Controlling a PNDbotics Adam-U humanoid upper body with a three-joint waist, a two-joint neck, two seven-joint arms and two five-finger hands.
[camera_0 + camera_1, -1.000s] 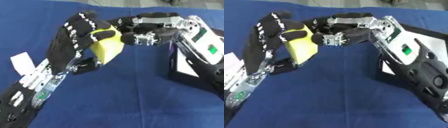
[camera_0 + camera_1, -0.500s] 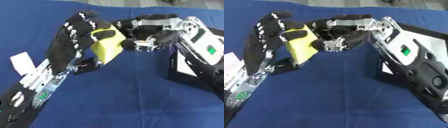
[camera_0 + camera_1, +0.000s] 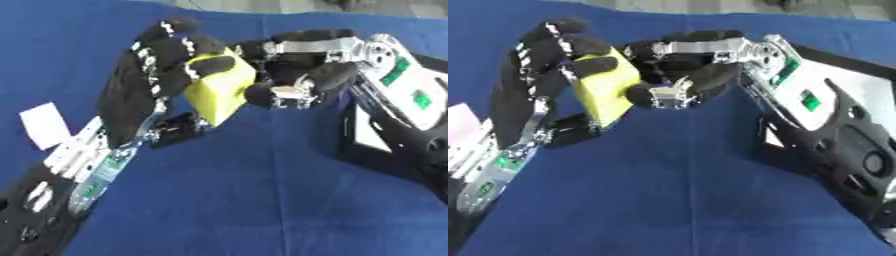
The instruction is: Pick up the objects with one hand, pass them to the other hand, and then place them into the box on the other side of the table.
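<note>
Yellow block (image 3: 219,91): held above the blue counter (image 3: 262,200), left hand (image 3: 153,82) curled round it, right hand (image 3: 677,75) open against its right side. Advice: let the right fingers wrap fully before the left opens; black box (image 3: 372,145) lies beneath the right arm.

left hand (image 3: 140,95): black fingers, silver forearm with green board. right hand (image 3: 680,65): black fingers, silver knuckle links, white wrist shell with green markings.

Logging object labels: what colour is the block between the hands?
Yellow block, clearest in the left eye view.
</note>
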